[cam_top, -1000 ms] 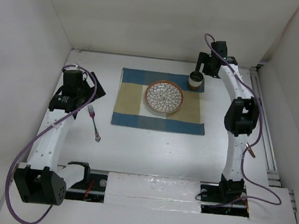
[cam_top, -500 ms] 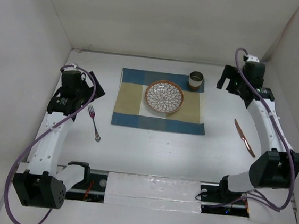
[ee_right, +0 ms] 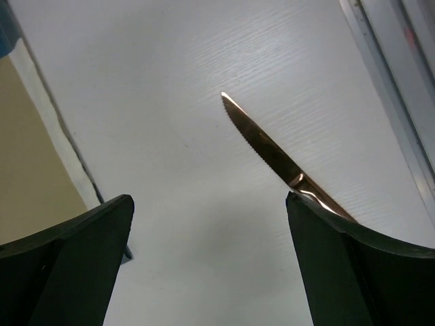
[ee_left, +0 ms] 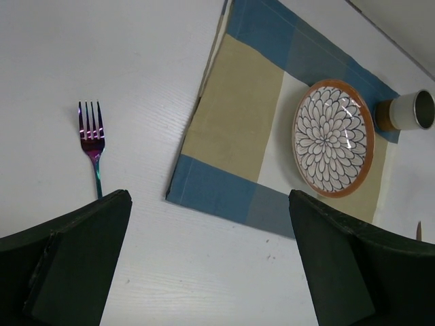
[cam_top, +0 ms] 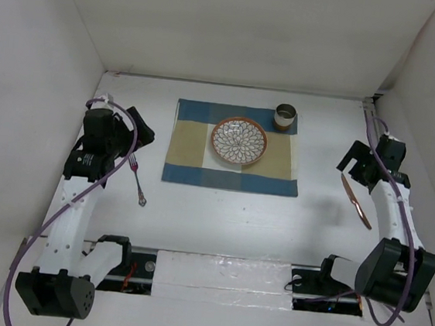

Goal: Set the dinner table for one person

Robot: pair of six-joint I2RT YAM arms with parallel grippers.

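Note:
On the white dinner table [cam_top: 219, 218] lies a blue-and-tan checked placemat [cam_top: 232, 158] with a patterned plate [cam_top: 238, 141] and a small cup [cam_top: 285, 116] at its far right corner. A fork [cam_top: 137, 179] lies left of the mat, also in the left wrist view [ee_left: 92, 139]. A copper knife [cam_top: 356, 201] lies at the right, also in the right wrist view [ee_right: 272, 155]. My left gripper [cam_top: 136, 133] is open and empty above the fork's tines. My right gripper [cam_top: 351, 163] is open and empty over the knife's blade end.
White panels wall the table on the left, back and right. A metal rail [cam_top: 380, 172] runs along the right edge. The plate [ee_left: 332, 138], cup [ee_left: 412, 110] and mat [ee_left: 245, 122] also show in the left wrist view.
My right arm has swung from the cup at the mat's far corner out to the right and down over the knife. My left arm has shifted slightly nearer.

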